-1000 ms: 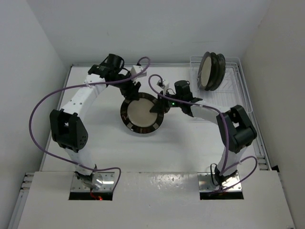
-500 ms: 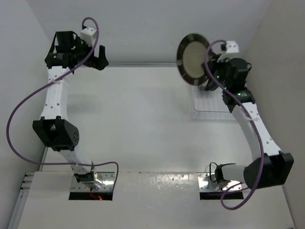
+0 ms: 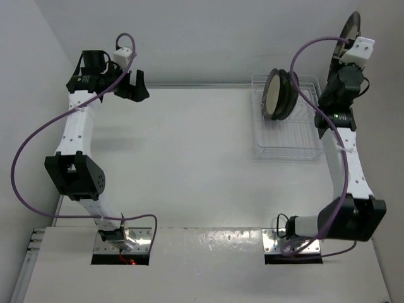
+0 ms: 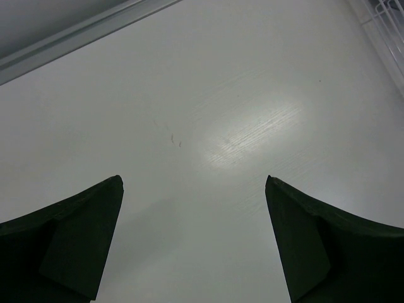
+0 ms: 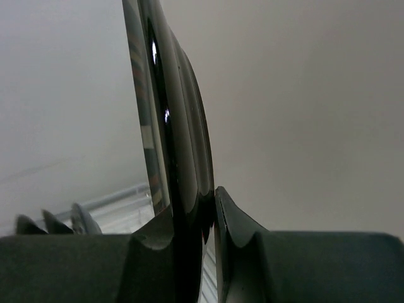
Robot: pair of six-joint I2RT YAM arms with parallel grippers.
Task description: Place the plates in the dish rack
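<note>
My right gripper point(image 3: 346, 53) is raised high at the far right, above the dish rack point(image 3: 297, 136). It is shut on the rim of a dark glossy plate point(image 3: 350, 30), held upright and edge-on. In the right wrist view the plate point(image 5: 180, 126) stands clamped between my fingers point(image 5: 237, 221). Three plates point(image 3: 281, 93) stand upright in the rack's back left part, and their rims point(image 5: 47, 221) show low in the right wrist view. My left gripper point(image 3: 136, 88) is open and empty above the table's far left; it also shows in the left wrist view point(image 4: 192, 181).
White walls close in the table at the back and on both sides. The rack's near half holds no plates. A corner of the rack point(image 4: 392, 19) shows at the left wrist view's top right. Purple cables loop from both arms.
My right arm has carried the plate from above the middle of the table to the far right and turned it edge-on. The standing plates now show. The left arm has moved up and toward the back left.
</note>
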